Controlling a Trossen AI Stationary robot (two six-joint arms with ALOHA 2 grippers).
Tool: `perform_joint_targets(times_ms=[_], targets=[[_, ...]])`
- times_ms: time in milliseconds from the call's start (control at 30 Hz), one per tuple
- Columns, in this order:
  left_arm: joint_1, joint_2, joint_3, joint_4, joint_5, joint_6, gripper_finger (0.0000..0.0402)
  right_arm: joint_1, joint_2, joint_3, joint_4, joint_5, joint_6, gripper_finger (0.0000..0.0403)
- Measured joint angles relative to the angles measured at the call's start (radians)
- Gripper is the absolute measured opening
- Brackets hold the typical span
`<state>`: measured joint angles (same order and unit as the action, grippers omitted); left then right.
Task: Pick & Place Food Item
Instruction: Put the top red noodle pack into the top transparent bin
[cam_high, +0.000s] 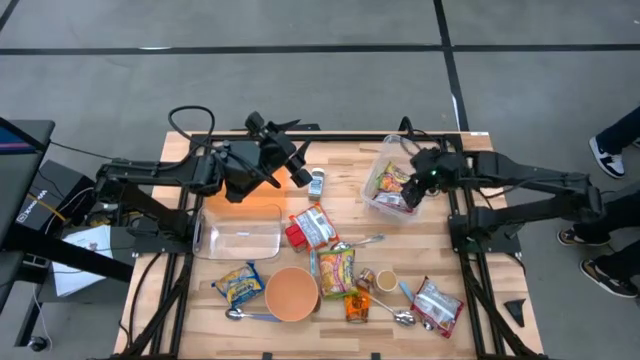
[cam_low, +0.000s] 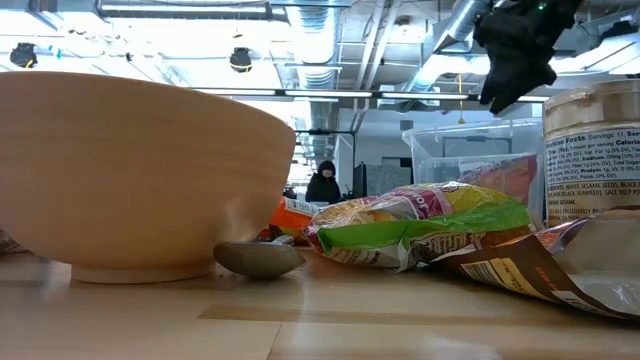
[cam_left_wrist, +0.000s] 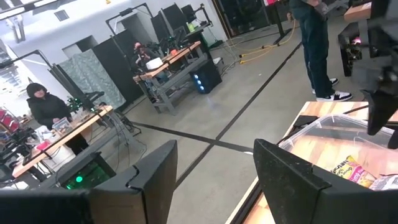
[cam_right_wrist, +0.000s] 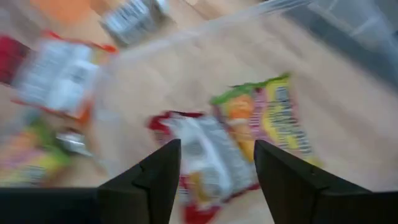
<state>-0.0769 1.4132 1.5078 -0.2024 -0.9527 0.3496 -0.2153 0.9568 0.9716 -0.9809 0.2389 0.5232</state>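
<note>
Right claw (cam_high: 418, 188) above clear bin (cam_high: 378, 163) at desk's (cam_high: 470, 265) far right, fingers (cam_right_wrist: 287, 180) apart, nothing between them. Two snack packets inside bin: red-white packet (cam_right_wrist: 208, 163) and green-yellow packet (cam_right_wrist: 267, 118) touching side by side (print blurred). Left claw (cam_high: 300, 165) raised over far middle of desk, fingers (cam_left_wrist: 152, 180) parted, holding nothing. Wooden bowl (cam_high: 292, 293) at near edge, more packets around it.
</note>
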Motion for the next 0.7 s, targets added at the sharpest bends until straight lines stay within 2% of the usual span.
perform_joint_targets(times_ms=[100,167,267,367,533,633,700], targets=[[0.002,0.0,0.0,0.0,0.01,-0.029,0.0204,-0.04,-0.051,0.024,0.036,-0.104,0.046,0.0186],[0.013,0.0,0.0,0.001,0.071,-0.085,0.0204,-0.055,-0.086,0.048,0.066,-0.152,0.062,0.0177],[0.025,0.009,0.0,0.001,0.161,-0.163,0.0204,-0.09,-0.115,0.087,0.053,-0.234,0.062,0.0162],[0.034,0.017,0.0,0.001,0.174,-0.174,0.0204,-0.128,-0.117,0.114,-0.016,-0.346,0.058,0.0134],[0.045,0.018,0.0,0.014,0.174,-0.173,0.0204,-0.149,-0.03,0.135,-0.03,-0.474,0.03,0.0021],[0.045,0.018,0.0,0.025,0.174,-0.172,0.0204,-0.171,0.064,0.161,-0.068,-0.489,-0.002,0.0011],[0.045,0.018,0.0,0.026,0.174,-0.173,0.0204,-0.206,0.135,0.183,-0.126,-0.54,-0.065,0.0004]])
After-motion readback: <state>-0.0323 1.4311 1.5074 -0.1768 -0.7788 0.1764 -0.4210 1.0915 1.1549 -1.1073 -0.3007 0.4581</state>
